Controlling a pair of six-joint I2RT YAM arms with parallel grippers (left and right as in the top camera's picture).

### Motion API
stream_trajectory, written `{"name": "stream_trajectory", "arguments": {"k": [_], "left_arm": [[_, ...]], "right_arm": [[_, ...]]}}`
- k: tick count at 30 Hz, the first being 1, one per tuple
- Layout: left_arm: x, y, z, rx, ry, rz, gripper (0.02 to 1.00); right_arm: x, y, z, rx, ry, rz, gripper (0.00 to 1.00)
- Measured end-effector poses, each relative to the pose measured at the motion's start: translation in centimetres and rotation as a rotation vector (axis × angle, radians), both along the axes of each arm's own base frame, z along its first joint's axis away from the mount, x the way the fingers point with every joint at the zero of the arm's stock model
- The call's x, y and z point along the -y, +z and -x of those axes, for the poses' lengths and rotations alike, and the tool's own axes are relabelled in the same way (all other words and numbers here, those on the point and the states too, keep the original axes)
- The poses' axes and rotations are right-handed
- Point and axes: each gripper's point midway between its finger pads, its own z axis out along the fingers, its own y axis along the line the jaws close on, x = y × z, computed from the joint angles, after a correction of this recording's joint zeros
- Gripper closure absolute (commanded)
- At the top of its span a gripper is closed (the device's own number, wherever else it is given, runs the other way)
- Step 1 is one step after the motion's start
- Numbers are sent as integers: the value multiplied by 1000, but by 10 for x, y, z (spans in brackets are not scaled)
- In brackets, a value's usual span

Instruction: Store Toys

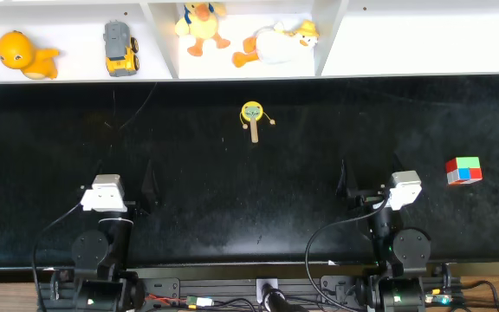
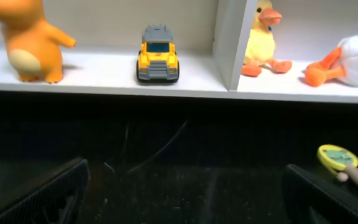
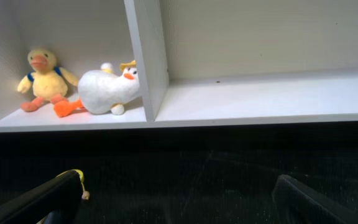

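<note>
On the black mat point(image 1: 232, 208) | rattle point(image 1: 252, 119), cube point(image 1: 463, 171) loose | left tool point(image 2: 185, 196), right tool point(image 3: 173, 199) spread wide, empty

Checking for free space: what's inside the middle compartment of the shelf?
A yellow duck sits upright, and beside it a white goose lies on its side. Anything small behind the goose's body would be covered, so I cannot tell.

One duck, one goose, one orange dinosaur, one truck point(image 1: 120, 48), one rattle point(image 1: 252, 115), one cube point(image 1: 463, 171).
</note>
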Motion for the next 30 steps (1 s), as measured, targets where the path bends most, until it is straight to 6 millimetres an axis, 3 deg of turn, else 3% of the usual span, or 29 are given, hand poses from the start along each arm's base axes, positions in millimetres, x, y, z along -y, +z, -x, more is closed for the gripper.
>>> {"name": "stream_trajectory", "arguments": {"k": [30], "left_arm": [[-1,0,0,1,-1,-51,20]], "right_arm": [[1,0,0,1,-3,2,5]]}}
